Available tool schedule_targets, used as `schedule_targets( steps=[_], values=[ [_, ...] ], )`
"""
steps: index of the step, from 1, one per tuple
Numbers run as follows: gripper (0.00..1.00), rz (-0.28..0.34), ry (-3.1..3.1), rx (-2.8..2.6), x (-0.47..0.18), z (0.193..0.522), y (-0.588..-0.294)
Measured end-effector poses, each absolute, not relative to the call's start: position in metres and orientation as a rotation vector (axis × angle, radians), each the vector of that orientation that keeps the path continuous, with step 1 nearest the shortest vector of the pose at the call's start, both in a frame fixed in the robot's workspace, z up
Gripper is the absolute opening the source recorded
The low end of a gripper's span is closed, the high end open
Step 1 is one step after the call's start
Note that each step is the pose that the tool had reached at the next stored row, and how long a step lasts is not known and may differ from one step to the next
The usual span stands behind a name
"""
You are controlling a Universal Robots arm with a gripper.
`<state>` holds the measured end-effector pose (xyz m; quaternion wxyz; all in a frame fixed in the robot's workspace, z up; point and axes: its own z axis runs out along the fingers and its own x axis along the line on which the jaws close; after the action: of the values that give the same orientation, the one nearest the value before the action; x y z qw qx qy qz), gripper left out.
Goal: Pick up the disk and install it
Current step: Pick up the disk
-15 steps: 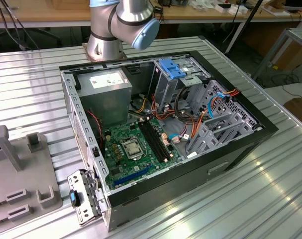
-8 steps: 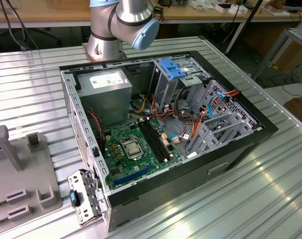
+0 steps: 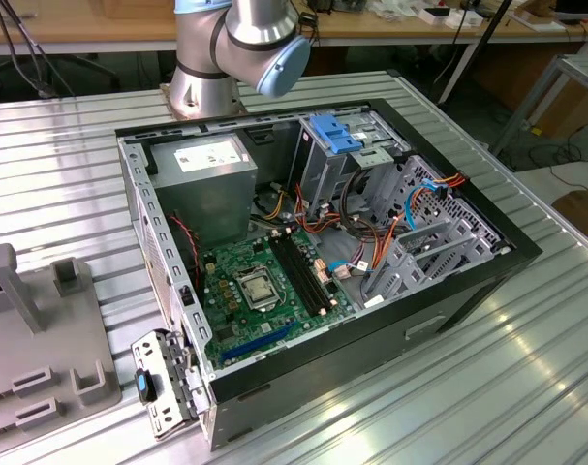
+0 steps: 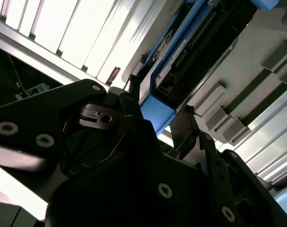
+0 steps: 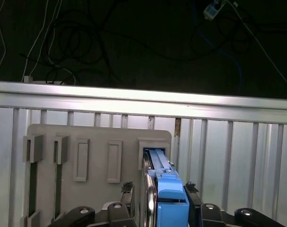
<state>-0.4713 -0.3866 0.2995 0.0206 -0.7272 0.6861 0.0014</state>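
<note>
stage: pickup, install not begun | gripper (image 5: 164,208) fingers closing around the disk (image 5: 169,194) | disk standing in grey holder rack (image 5: 63,137) slot | computer case (image 3: 448,291) apart

Arm (image 3: 237,44): silver-grey cylindrical joints, pale blue end caps. Gripper (image 4: 155,125): matte black linkage plates, silver socket-head screws, black fingers (image 5: 193,198).

arm (image 3: 237,44): base behind the computer case (image 3: 323,252) | gripper (image 5: 168,201): black fingers (image 5: 194,198) closing around the disk (image 5: 168,196)
</note>
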Motion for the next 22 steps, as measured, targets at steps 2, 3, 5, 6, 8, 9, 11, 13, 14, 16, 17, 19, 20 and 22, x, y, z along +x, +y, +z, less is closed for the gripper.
schedule_targets(
  steps=[2,3,5,6,8,9,11,13,14,16,17,19,20,22],
  values=[
    [0.51,0.004,2.128,-2.255,-0.4713,0.2994,-0.3866],
    [0.51,0.004,2.128,-2.255,-0.4713,0.2994,-0.3866],
    [0.51,0.004,2.128,-2.255,-0.4713,0.2994,-0.3866],
    [0.51,0.004,2.128,-2.255,-0.4713,0.2993,-0.3866],
    [0.43,0.004,2.131,-2.252,-0.4713,0.2993,-0.3866],
    [0.43,0.004,2.132,-2.251,-0.4713,0.2993,-0.3866],
    [0.43,0.004,2.133,-2.249,-0.4713,0.2991,-0.3866],
    [0.43,0.004,2.146,-2.238,-0.4713,0.2988,-0.3866],
    [0.43,0.003,2.154,-2.230,-0.4713,0.2986,-0.3866],
    [0.43,0.003,2.167,-2.218,-0.4713,0.2986,-0.3866],
    [0.43,0.003,2.167,-2.217,-0.4713,0.2985,-0.3866],
    [0.43,0.003,2.168,-2.217,-0.4713,0.2985,-0.3866],
    [0.43,0.003,2.168,-2.216,-0.4713,0.2985,-0.3866],
    [0.37,0.003,2.168,-2.216,-0.4713,0.2985,-0.3866]
  ],
)
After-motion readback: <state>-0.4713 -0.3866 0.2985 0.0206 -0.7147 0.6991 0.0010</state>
